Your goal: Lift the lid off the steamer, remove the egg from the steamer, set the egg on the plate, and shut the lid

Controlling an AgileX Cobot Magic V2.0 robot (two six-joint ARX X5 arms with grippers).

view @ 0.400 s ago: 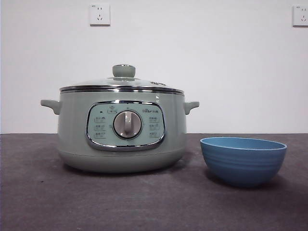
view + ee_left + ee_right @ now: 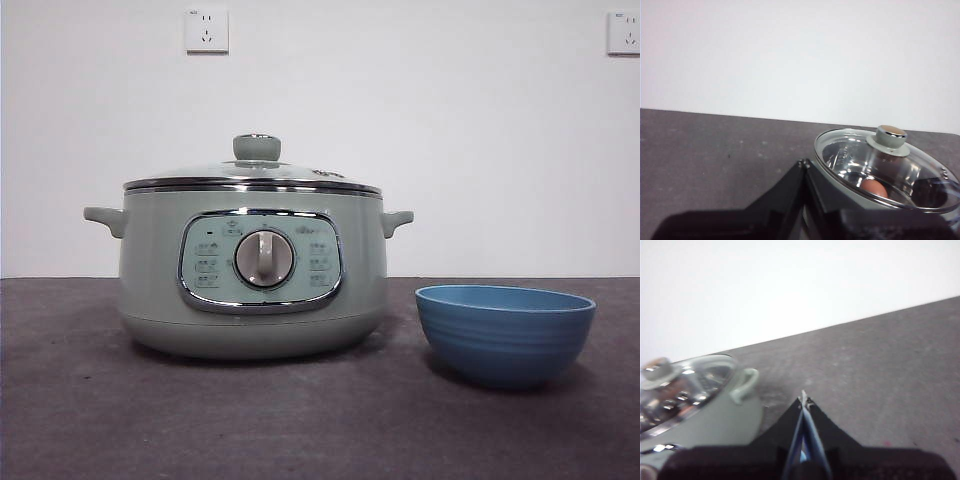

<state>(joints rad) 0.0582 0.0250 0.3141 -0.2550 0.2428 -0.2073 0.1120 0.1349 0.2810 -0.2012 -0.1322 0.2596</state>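
Observation:
The sage-green steamer (image 2: 250, 270) stands left of centre in the front view, with the clear glass lid (image 2: 255, 172) closed on it. Through the glass, the left wrist view shows a brown egg (image 2: 875, 188) inside the steamer (image 2: 840, 192) under the lid (image 2: 890, 165). The blue plate (image 2: 505, 332), a small bowl, sits to the right of the steamer. My left gripper (image 2: 804, 163) is shut and hangs beside the steamer, apart from it. My right gripper (image 2: 803, 399) is shut too, off to the side of the steamer (image 2: 705, 425) near its handle (image 2: 745, 384). Neither arm shows in the front view.
The dark table (image 2: 300, 420) stretches around the pot and bowl. A white wall stands behind, with two sockets (image 2: 207, 30) high up.

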